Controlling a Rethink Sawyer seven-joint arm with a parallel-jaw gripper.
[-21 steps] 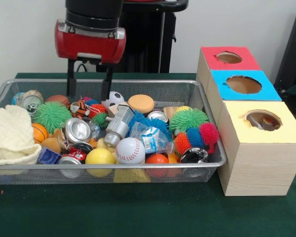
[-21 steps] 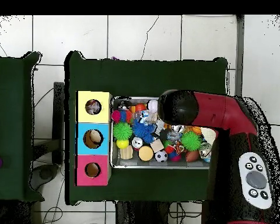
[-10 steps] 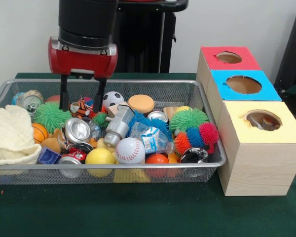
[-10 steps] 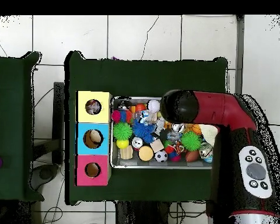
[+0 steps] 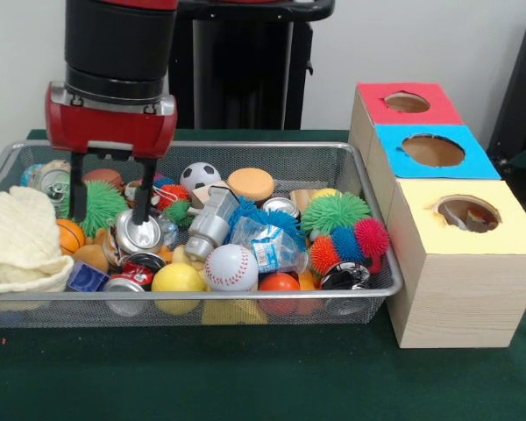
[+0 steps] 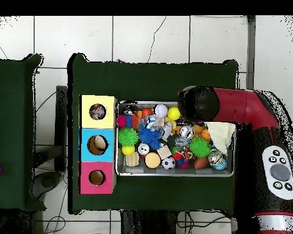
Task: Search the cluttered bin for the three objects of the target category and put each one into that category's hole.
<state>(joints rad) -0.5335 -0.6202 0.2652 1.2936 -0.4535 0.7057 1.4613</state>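
1. Three boxes stand in a row just beside the bin's side in the front view: the yellow-topped box (image 5: 467, 263) nearest, the blue-topped box (image 5: 431, 154) behind it, and the red-topped box (image 5: 405, 104) farthest. Each has a round hole in its top, and something pale shows inside the yellow one's hole.
2. Nearest inside the wire mesh bin (image 5: 193, 303), along its front wall, lie a yellow ball (image 5: 177, 279), a white baseball (image 5: 231, 267), a red-orange ball (image 5: 279, 282) and a small blue block (image 5: 87, 277).
3. At the bin's near end on that side, a cream knitted cloth (image 5: 19, 239) is heaped against the wall.
4. Mid-bin sit a crushed silver can (image 5: 138, 231), a crumpled plastic bottle (image 5: 268, 246), a green spiky ball (image 5: 335, 211) and a red spiky ball (image 5: 371, 237).
5. The gripper (image 5: 110, 203) hangs low over this part of the bin with its two black fingers (image 5: 144, 193) spread apart and nothing between them; one finger comes down just by the crushed silver can, the other in front of another green spiky ball (image 5: 98, 203).
6. Farther back lie a small soccer ball (image 5: 200, 175) and a tan round disc (image 5: 251, 184).
7. From overhead, the red arm (image 6: 243, 109) reaches over the bin's end well apart from the boxes.
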